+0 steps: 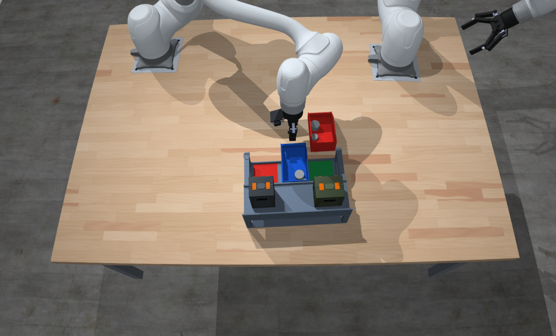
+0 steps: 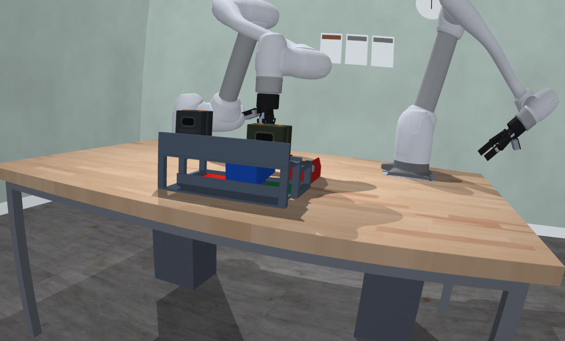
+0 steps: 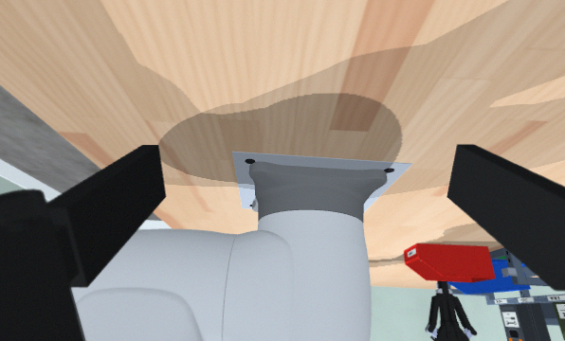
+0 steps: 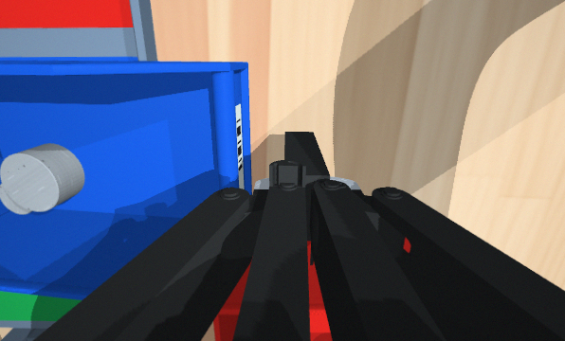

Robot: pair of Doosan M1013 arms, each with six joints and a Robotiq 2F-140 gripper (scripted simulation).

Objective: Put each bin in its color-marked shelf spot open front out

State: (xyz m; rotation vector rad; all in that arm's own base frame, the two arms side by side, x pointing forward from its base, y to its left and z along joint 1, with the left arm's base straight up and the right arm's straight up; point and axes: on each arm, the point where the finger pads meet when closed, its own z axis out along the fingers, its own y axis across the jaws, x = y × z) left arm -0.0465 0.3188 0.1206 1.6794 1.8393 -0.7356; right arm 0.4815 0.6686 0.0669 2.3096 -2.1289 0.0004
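The blue bin (image 1: 290,152) (image 2: 241,171) (image 4: 136,137) is partly in the shelf's middle spot, with grey parts inside. Its labelled end sticks out past the front lip. The red bin (image 1: 326,132) (image 3: 453,262) stands on the table in front of the shelf and holds two grey parts. The red mark (image 1: 265,171) (image 4: 50,14) and green mark (image 1: 321,169) (image 4: 8,305) show bare on either side of the blue bin. My right gripper (image 1: 292,138) (image 4: 298,154) is shut and empty, just outside the blue bin's labelled end. My left gripper (image 1: 469,39) (image 2: 483,154) (image 3: 305,171) is open, beyond the table edge.
The shelf's upper board (image 1: 294,198) (image 2: 221,146) carries a black case (image 1: 261,196) (image 2: 194,122) and a green case (image 1: 329,196) (image 2: 269,133). A shelf post (image 1: 246,167) stands beside the red mark. The red bin is close beside my right gripper.
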